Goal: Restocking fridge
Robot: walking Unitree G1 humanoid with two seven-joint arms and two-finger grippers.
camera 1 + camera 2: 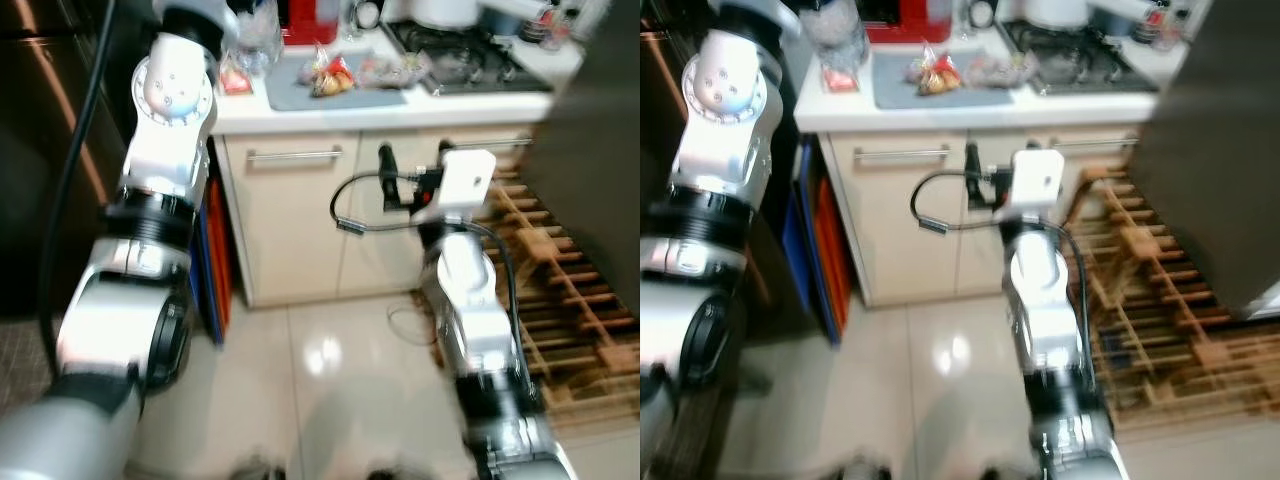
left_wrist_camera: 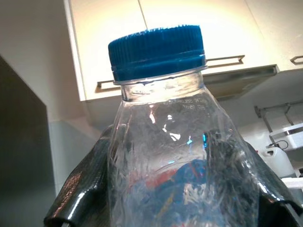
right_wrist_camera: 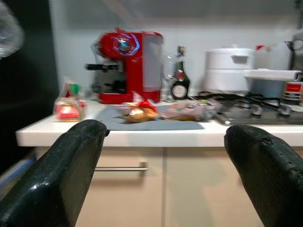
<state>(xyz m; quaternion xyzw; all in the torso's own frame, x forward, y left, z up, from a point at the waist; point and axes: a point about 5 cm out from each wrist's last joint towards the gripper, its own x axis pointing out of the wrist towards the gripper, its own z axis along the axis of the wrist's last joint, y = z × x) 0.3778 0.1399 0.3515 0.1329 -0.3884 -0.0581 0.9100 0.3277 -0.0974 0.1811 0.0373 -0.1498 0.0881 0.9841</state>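
A clear plastic bottle (image 2: 165,142) with a blue cap (image 2: 157,51) stands upright between the black fingers (image 2: 78,194) of my left gripper (image 2: 175,198), which is shut on it. That arm is raised at the left, and the bottle (image 1: 255,35) is held up by the left end of the white counter (image 1: 300,115). My right gripper (image 1: 415,165) is held out in front of the cupboard doors, below the counter's edge. It is open, with its fingers (image 3: 61,175) wide apart and nothing between them.
Food packets (image 1: 330,75) lie on a grey mat on the counter, with a red coffee machine (image 3: 125,64) behind and a gas hob (image 1: 465,55) to the right. A wooden rack (image 1: 560,280) and a dark panel (image 1: 600,150) stand at the right. A dark tall unit (image 1: 40,150) stands on the left.
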